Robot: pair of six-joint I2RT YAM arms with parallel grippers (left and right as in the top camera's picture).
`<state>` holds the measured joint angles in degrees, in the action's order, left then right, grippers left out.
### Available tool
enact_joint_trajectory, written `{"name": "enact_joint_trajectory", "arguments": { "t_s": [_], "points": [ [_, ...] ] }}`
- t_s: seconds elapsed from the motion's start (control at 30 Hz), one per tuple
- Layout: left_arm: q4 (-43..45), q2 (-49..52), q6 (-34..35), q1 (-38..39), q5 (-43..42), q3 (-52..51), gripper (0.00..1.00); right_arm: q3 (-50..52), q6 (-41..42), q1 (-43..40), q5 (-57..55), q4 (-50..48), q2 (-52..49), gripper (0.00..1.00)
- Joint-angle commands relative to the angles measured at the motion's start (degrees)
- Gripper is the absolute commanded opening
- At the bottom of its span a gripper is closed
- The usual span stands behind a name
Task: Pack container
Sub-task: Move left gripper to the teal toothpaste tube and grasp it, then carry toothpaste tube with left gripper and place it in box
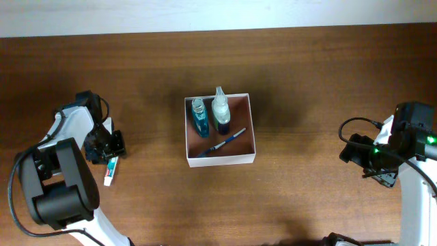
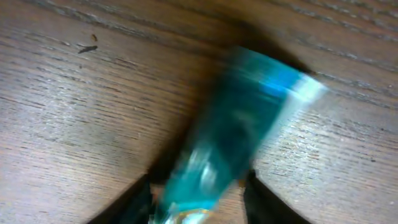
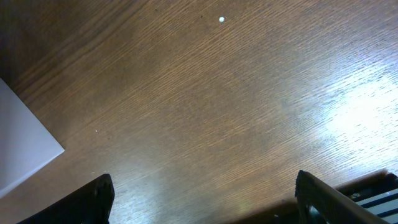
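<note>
The container [image 1: 220,159], a white-walled square box with a reddish-brown inside, stands mid-table. It holds a blue bottle [image 1: 200,118], a pale spray bottle [image 1: 220,109] and a blue pen-like stick [image 1: 227,141]. A teal and white toothpaste tube [image 1: 110,171] lies on the table at the far left. My left gripper [image 1: 107,148] is at its upper end. In the left wrist view the blurred tube [image 2: 236,130] fills the gap between the fingers [image 2: 196,199]. My right gripper [image 1: 372,164] is open and empty over bare wood at the far right [image 3: 202,186].
The wooden table runs to a pale wall along the back edge. A white corner of the container [image 3: 22,146] shows at the left of the right wrist view. The right arm's cable [image 1: 358,123] loops beside its gripper.
</note>
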<state>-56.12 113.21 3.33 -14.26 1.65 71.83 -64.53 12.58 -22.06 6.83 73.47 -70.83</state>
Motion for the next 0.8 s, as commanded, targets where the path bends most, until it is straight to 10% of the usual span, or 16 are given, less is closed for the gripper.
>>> {"name": "enact_joint_trajectory", "arguments": {
  "t_s": [0.0, 0.37, 0.6, 0.77],
  "points": [
    [0.1, 3.8, 0.5, -0.3, 2.1, -1.5, 0.33, 0.3, -0.4, 0.3, 0.0, 0.0, -0.1, 0.86],
    [-2.8, 2.6, 1.4, 0.5, 0.9, 1.4, 0.01, 0.3, -0.4, 0.3, -0.6, 0.0, -0.1, 0.86],
    [-6.5, -9.6, 0.9, 7.8, 0.8, 8.0, 0.00, 0.3, -0.4, 0.3, -0.6, 0.0, -0.1, 0.86],
    [-2.6, -24.0, -12.3, 23.6, 0.6, 10.4, 0.00, 0.3, -0.3, 0.3, -0.6, -0.3, -0.1, 0.86]
  ]
}}
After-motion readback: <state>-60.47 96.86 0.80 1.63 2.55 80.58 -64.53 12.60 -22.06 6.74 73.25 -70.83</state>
